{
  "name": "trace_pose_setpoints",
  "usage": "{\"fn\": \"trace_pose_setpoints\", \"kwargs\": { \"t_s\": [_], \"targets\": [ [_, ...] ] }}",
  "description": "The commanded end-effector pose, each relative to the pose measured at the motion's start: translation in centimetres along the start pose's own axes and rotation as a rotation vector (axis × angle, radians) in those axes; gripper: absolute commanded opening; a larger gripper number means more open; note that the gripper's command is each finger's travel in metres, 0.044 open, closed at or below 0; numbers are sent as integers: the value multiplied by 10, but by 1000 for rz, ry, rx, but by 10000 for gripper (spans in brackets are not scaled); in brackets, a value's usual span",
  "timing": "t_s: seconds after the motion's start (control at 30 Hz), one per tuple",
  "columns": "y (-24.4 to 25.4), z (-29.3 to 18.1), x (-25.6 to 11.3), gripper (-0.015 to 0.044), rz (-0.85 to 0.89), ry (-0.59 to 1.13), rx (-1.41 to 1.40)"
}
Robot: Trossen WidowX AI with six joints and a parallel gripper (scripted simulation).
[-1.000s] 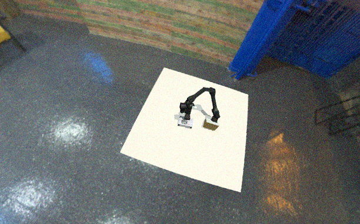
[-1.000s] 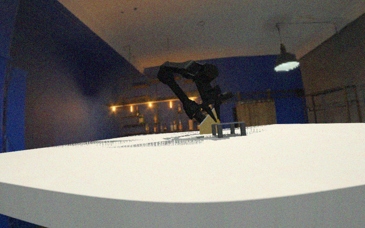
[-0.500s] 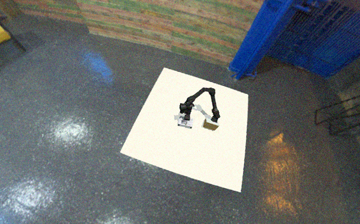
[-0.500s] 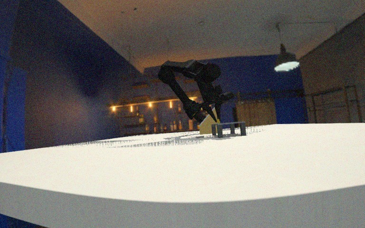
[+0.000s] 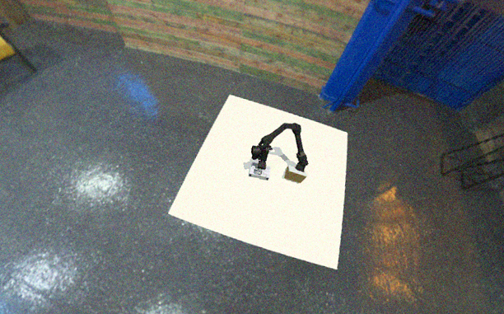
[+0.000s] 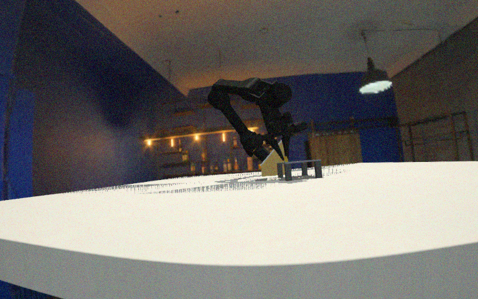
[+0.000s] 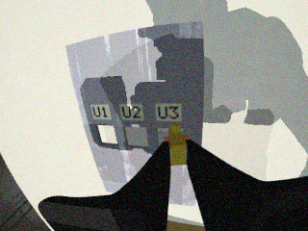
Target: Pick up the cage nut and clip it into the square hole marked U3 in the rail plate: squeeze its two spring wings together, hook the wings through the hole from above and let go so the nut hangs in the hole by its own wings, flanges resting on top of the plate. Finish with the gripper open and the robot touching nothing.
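— How does the pincer stand?
— The gripper [image 7: 176,145] [image 6: 285,159] is nearly closed, with a narrow gap between its two black fingers, and it is grasping the cage nut [image 7: 178,153]. The nut is yellow, with small orange parts at its sides (these touch the fingertips, I believe).
— And where is this nut?
— In the wrist view it is in front of the square hole below U3, and it covers part of this hole. If the wings are inside, I cannot tell.
— Which writing can you read?
— Three labels on the rail plate [image 7: 192,87] [image 6: 303,162] [image 5: 265,173]: "U1" [image 7: 100,112], "U2" [image 7: 131,112] and "U3" [image 7: 167,112], in dark letters, one beside the other. Each label has a square hole under it.
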State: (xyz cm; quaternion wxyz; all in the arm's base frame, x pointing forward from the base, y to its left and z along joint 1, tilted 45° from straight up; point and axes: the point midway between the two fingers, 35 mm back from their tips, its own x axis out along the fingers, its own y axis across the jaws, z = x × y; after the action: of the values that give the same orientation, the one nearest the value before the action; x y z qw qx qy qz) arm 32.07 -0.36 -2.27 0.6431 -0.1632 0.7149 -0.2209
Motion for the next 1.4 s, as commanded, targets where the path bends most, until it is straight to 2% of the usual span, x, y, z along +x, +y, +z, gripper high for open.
{"fn": "trace_pose_setpoints", "kwargs": {
  "t_s": [0.0,1.37],
  "targets": [
    [1,0,0,29,-18,-2,2],
    [5,0,1,29,-115,-3,4]
  ]
}}
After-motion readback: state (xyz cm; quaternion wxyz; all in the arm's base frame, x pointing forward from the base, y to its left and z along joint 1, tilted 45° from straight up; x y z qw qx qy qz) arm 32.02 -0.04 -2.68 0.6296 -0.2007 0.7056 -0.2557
